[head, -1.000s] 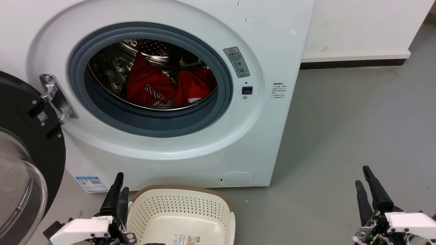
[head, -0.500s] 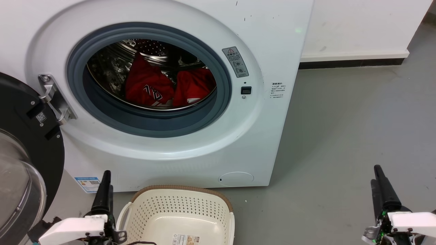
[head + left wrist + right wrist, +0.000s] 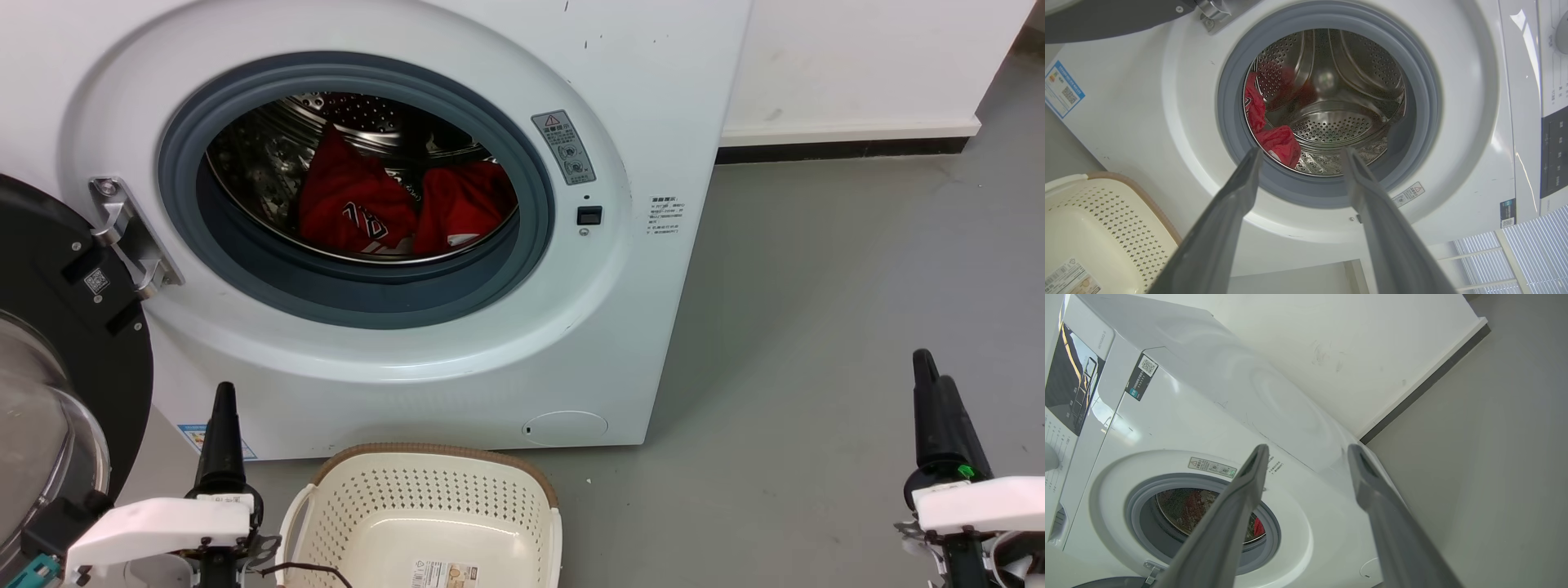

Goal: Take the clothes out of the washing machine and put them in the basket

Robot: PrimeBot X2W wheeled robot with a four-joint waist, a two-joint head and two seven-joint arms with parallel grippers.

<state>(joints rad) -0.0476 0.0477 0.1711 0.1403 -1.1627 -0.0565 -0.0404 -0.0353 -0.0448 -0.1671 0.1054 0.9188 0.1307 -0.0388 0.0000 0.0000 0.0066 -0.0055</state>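
Note:
Two red clothes [image 3: 355, 208] lie side by side in the steel drum of the white washing machine [image 3: 637, 98]; the left one bears lettering. The second garment [image 3: 467, 204] lies to its right. The cream basket [image 3: 433, 451] stands on the floor below the porthole with nothing in it. Left of the basket, my left gripper [image 3: 223, 400] points up. In the left wrist view it [image 3: 1301, 152] is open, aimed at the drum and the clothes [image 3: 1276, 141]. My right gripper [image 3: 933, 371] hangs over bare floor at the far right. The right wrist view shows it [image 3: 1308, 448] open.
The black-framed glass door [image 3: 73, 343] is swung open at the left, close beside my left arm. Grey floor [image 3: 816, 310] stretches right of the machine to a white wall with a dark skirting [image 3: 841, 151].
My left gripper has moved left, away from the basket's rim, and risen. My right gripper has moved up and a little to the right. Clothes and basket are unmoved.

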